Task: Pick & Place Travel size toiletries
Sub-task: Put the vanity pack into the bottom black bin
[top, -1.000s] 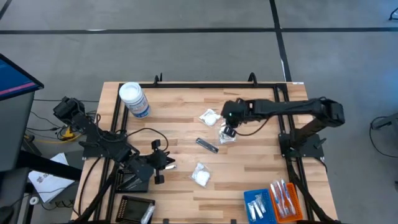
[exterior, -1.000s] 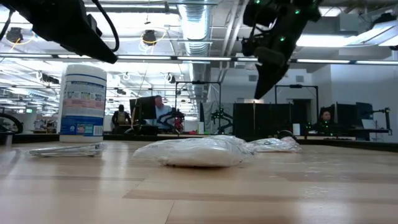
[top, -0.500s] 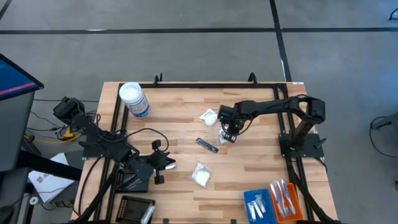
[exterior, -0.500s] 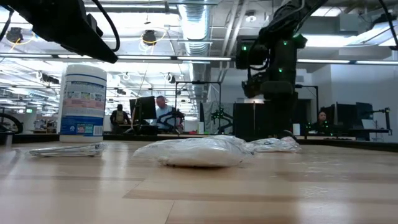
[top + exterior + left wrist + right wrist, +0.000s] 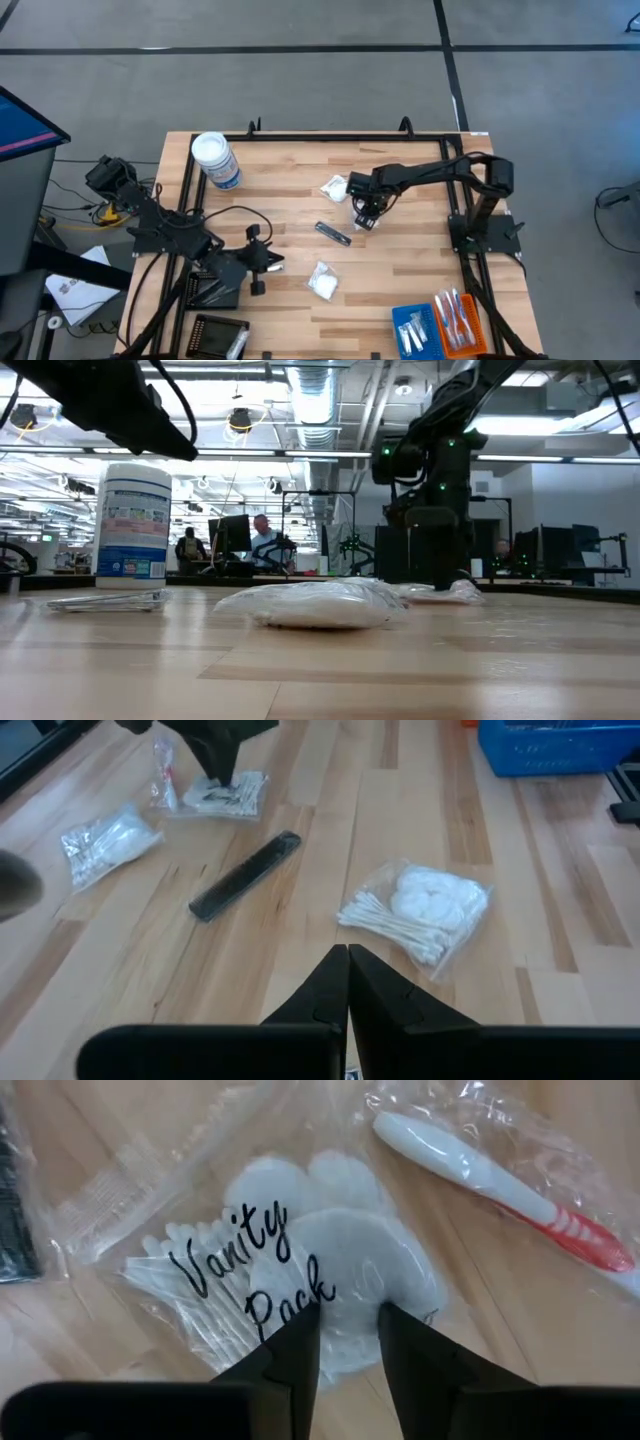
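Small toiletries lie loose on the wooden table. A clear sachet (image 5: 290, 1250) marked "Vanity Pack", with cotton pads and swabs, lies flat at mid-table (image 5: 362, 221). My right gripper (image 5: 350, 1330) points down at it, fingers slightly open, tips over the round pads. A wrapped white-and-red toothbrush (image 5: 480, 1170) lies just beside it. Another white sachet (image 5: 335, 187), a black stick (image 5: 333, 233) and a third sachet (image 5: 323, 281) lie nearby. My left gripper (image 5: 255, 266) hangs shut above the table's left side, holding nothing. My right gripper comes at the sachet from above, pointing down, its fingertips (image 5: 300, 1342) over the round cotton pads (image 5: 345, 1250) in the sachet's middle. The sachet lies flat on the table. I cannot tell whether the tips touch it.
A big white-lidded jar (image 5: 215, 160) stands at the far left. A blue tray (image 5: 415, 328) and an orange tray (image 5: 460, 320) with items sit at the near right edge, a black tray (image 5: 220, 335) at the near left. Bare wood lies between the loose items.
My right gripper has come down toward the vanity pack sachet and tipped from slanting to pointing straight down. The sachet and the other items have stayed where they were.
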